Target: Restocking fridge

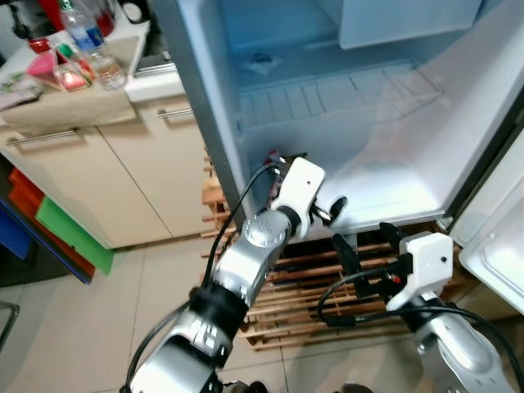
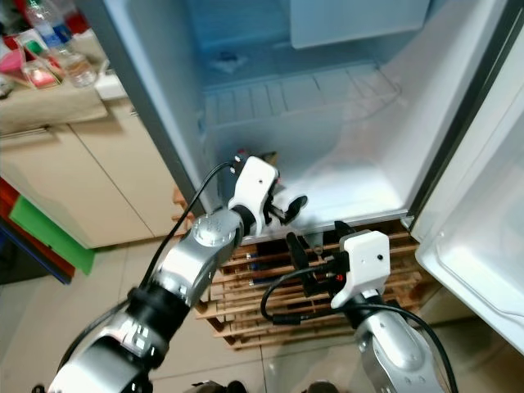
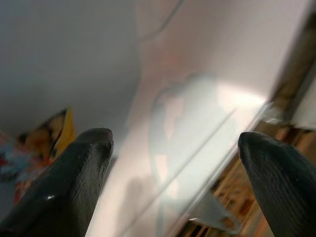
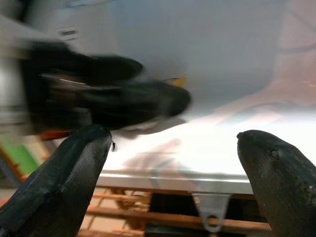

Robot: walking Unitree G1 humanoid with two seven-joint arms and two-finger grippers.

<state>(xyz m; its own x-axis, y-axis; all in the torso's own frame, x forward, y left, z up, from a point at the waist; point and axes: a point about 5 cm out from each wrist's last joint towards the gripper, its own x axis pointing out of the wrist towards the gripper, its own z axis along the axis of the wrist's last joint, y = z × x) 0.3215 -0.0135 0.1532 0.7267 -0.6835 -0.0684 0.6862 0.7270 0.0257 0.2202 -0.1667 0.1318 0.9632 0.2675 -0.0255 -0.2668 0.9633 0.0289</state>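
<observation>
Left pincer [image 1: 332, 210] reaching over the near edge of the open fridge's [image 1: 360, 106] bottom floor, black fingers spread wide with nothing between them. White wrist block behind it, silver left arm [image 1: 246, 266] stretched forward and up from the lower left, black cable looping alongside. Seen along the left wrist, a patch of colourful packaging [image 3: 42, 143] lying deep in the fridge beyond one fingertip; too blurred to tell what it is.

Right pincer [image 1: 364, 246] lower and to the right, held in front of the fridge base over a wooden slatted pallet [image 1: 327, 286], fingers likewise spread and holding nothing. Right arm bent up from the lower right corner, white wrist block near the fridge's right edge. From the right wrist, the left pincer [image 4: 133, 101] visible as a dark blur just above the white fridge floor.

Fridge interior white and lit: a clear shelf [image 1: 327, 94] across the middle, a small pale item [image 1: 264, 62] resting on the far level above it, a white box-like compartment [image 1: 405, 20] at top right. Fridge door [image 1: 495, 246] swung open at the right.

Far left, a table [image 1: 74, 102] over cream cabinets, carrying a plastic water bottle [image 1: 90, 45] and small pink and red packages [image 1: 57, 70].
</observation>
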